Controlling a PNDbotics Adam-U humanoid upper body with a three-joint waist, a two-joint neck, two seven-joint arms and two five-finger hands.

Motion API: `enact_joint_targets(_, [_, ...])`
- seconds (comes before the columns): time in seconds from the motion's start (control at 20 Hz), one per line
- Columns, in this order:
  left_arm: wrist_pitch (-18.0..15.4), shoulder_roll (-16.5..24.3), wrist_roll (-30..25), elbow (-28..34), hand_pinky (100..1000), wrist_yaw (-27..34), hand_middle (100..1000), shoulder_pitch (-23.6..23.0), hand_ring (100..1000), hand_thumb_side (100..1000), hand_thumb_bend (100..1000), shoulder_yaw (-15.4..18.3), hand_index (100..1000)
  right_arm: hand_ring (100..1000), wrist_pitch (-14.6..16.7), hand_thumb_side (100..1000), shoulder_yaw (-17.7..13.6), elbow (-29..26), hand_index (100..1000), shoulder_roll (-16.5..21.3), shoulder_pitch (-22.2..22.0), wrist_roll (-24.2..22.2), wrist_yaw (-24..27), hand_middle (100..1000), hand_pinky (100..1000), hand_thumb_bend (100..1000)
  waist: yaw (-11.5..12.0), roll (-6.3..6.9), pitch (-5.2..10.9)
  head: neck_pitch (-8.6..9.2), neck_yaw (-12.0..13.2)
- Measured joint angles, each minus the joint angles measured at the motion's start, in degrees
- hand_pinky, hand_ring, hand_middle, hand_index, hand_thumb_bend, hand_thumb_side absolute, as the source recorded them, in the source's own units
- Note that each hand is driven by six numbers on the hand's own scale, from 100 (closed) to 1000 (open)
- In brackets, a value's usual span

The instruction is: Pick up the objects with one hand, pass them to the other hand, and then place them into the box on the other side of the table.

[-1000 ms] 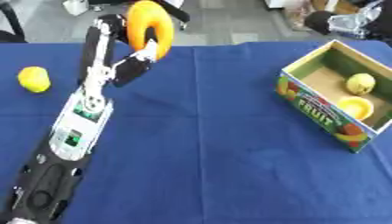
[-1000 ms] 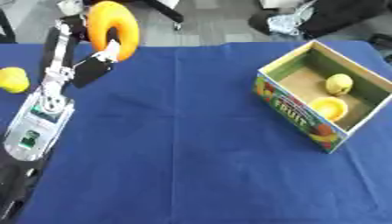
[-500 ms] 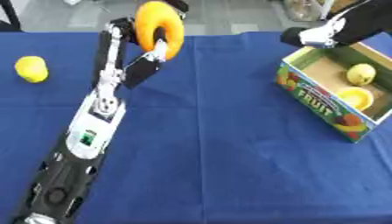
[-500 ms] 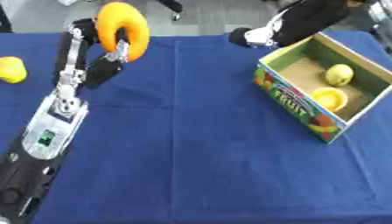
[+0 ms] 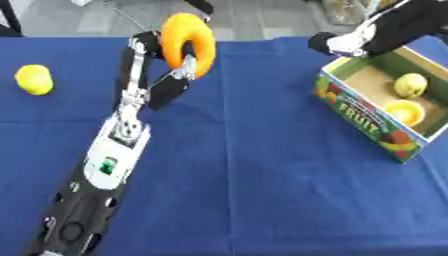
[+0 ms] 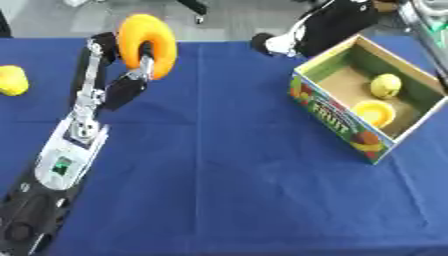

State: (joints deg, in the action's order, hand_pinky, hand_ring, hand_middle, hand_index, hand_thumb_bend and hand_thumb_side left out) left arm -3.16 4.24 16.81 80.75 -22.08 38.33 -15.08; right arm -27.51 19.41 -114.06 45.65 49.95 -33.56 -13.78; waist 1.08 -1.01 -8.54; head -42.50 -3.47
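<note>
An orange curved thing (image 5: 189,41) is held up above the blue table (image 5: 254,165) at the far left-centre. My left hand (image 5: 165,90) is shut on it, with the arm coming in from the lower left. My right hand (image 6: 282,44) reaches in from the upper right and hovers over the far left corner of the fruit box (image 5: 360,111). It stays apart from the orange thing, and its fingers are not clear to me. The box holds a yellow-green fruit (image 5: 409,85) and a yellow round thing (image 5: 404,111). A yellow lemon (image 5: 33,79) lies on the table at the far left.
The box stands at the table's right edge, with its open top facing up. Beyond the table's far edge lies grey floor with dark objects. My left forearm (image 5: 109,162) stretches across the left part of the cloth.
My right arm has moved a little lower and still hovers by the box's corner. The left hand keeps the orange thing raised. The camera has shifted.
</note>
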Motion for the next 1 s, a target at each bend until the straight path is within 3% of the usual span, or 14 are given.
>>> enact_joint_targets(0.55, [-5.82,-0.13,-1.96,1.52,601,-10.06,449,0.03,487,241,100,-1.5,377,823,-3.46,179,1.5,0.0,873,-0.98,0.21,3.2,6.89,845,706,272,0.46,0.0,0.0,0.29,-0.83])
enact_joint_targets(1.0, [-9.54,-0.15,-4.68,1.61,608,-11.97,453,0.32,491,226,100,-3.22,379,809,-4.99,180,3.07,0.0,870,-1.88,0.49,1.49,10.8,876,700,220,1.01,0.0,-0.01,0.22,-1.73])
